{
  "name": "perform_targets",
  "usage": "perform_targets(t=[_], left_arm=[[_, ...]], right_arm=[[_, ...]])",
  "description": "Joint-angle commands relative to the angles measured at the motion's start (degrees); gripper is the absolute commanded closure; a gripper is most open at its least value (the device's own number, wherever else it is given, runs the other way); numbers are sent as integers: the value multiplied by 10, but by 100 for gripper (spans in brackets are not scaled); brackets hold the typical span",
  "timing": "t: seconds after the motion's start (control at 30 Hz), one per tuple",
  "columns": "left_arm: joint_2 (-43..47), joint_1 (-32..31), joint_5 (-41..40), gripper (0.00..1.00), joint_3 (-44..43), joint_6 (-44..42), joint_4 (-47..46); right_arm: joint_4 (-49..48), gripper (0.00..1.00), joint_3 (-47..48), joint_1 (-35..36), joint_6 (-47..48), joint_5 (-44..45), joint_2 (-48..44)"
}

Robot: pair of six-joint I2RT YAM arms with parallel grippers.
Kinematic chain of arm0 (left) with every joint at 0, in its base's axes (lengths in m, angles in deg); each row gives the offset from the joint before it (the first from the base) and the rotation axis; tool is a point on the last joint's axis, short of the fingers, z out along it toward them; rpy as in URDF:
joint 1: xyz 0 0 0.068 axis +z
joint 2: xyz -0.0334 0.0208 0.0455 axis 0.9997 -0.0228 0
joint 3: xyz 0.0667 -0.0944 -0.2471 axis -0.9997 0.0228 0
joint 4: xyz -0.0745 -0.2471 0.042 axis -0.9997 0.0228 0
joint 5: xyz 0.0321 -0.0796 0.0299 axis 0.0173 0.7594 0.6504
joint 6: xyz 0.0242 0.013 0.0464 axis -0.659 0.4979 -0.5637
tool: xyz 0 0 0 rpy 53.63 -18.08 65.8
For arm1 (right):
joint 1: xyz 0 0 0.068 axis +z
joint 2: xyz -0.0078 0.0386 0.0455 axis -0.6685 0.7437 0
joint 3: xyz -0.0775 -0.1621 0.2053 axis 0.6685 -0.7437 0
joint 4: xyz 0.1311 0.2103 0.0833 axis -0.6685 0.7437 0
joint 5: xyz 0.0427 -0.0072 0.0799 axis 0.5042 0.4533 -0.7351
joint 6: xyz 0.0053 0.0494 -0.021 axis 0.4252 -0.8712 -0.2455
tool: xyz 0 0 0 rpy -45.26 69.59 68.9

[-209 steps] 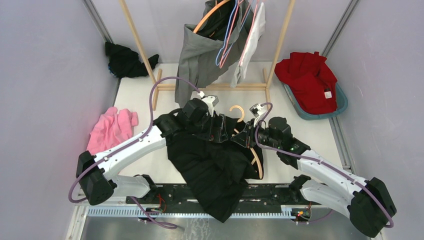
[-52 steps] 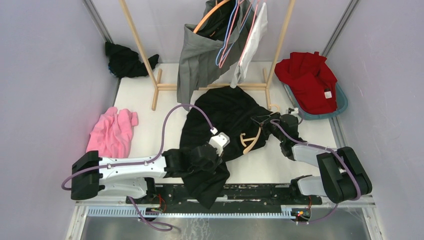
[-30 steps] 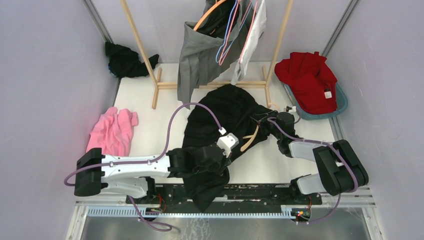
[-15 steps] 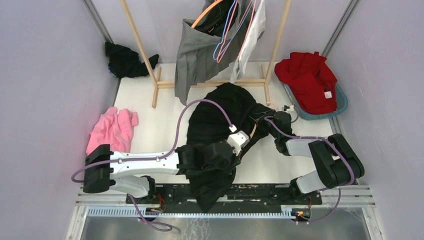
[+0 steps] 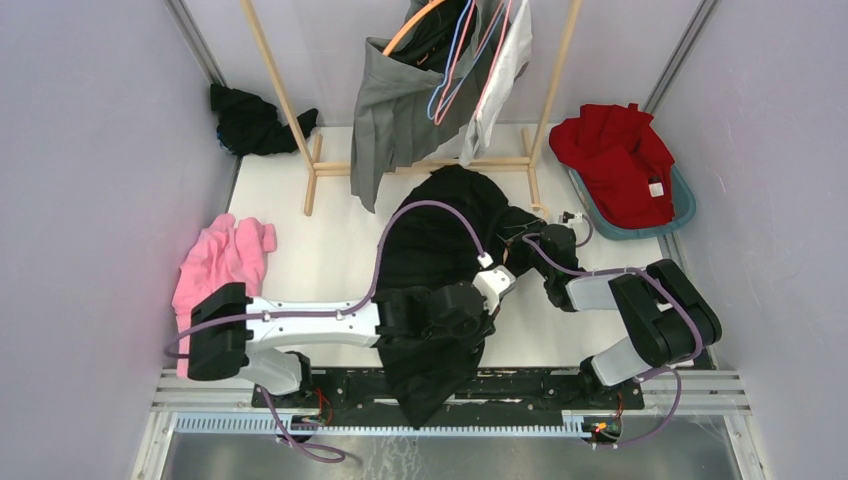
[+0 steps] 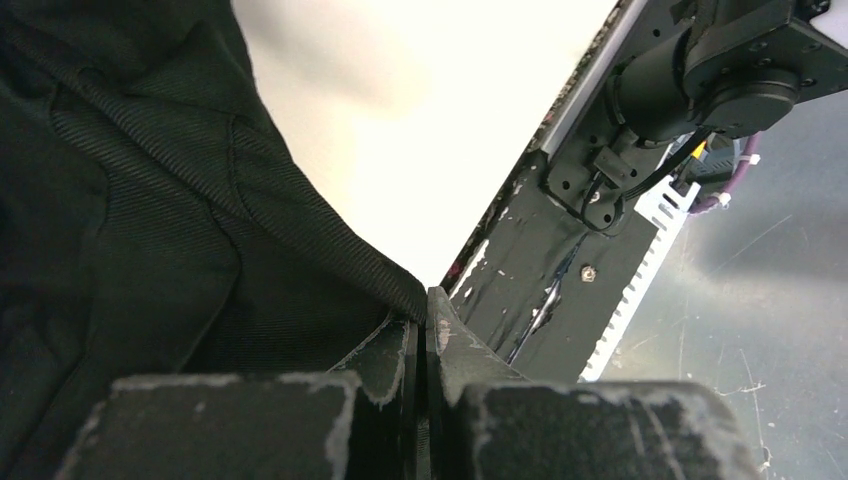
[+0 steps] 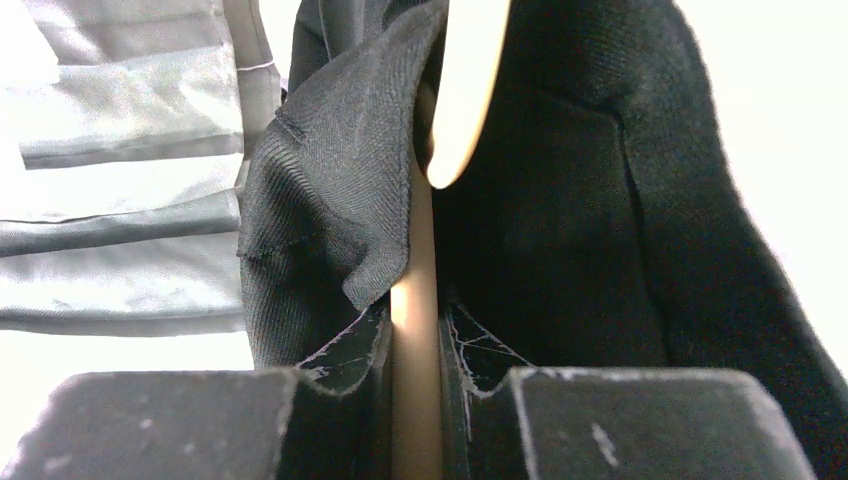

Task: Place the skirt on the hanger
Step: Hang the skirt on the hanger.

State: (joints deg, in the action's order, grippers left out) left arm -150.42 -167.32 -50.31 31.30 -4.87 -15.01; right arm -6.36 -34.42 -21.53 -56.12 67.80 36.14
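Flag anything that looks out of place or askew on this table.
The black skirt lies bunched, its lower end spilling over the near edge of the table onto the arms' base rail. On the rack, the gray skirt hangs lopsided.

On white table (image 5: 300, 240): black skirt (image 5: 440, 250), pink cloth (image 5: 215, 265), dark cloth (image 5: 255, 122), wooden rack (image 5: 312, 185), blue basket (image 5: 687, 200).

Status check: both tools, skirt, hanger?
Left tool shut on edge of black fabric skirt. Right tool shut on pale wooden hanger, skirt bunched around it. Grey pleated skirt hangs close behind.
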Motion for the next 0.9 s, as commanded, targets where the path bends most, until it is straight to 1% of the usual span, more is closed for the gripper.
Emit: perform_targets(t=[0.0,0.13,0.23,0.3,0.43,0.57,0.73,0.87], left_arm=[[-20,-48,153,97,-52,-5,-97],[-46,-54,162,97,-64,-5,-110],[-53,-54,146,97,-81,-26,-106],[-57,-54,127,97,-110,-51,-82],[-84,-52,90,97,-206,-104,-23],[-99,-38,73,97,-263,-133,1],[-103,-7,72,97,-279,-144,8],[-86,31,76,97,-257,-143,-1]], right_arm=[[-66,99,27,-12,-30,128,12],[-68,99,32,-11,-30,127,6],[-66,99,32,-4,-21,124,-1],[-62,99,29,5,-9,124,-5],[-61,99,13,34,11,127,-15],[-47,99,-2,61,33,127,-35],[-26,99,-18,70,57,105,-66],[31,99,-18,70,103,70,-111]])
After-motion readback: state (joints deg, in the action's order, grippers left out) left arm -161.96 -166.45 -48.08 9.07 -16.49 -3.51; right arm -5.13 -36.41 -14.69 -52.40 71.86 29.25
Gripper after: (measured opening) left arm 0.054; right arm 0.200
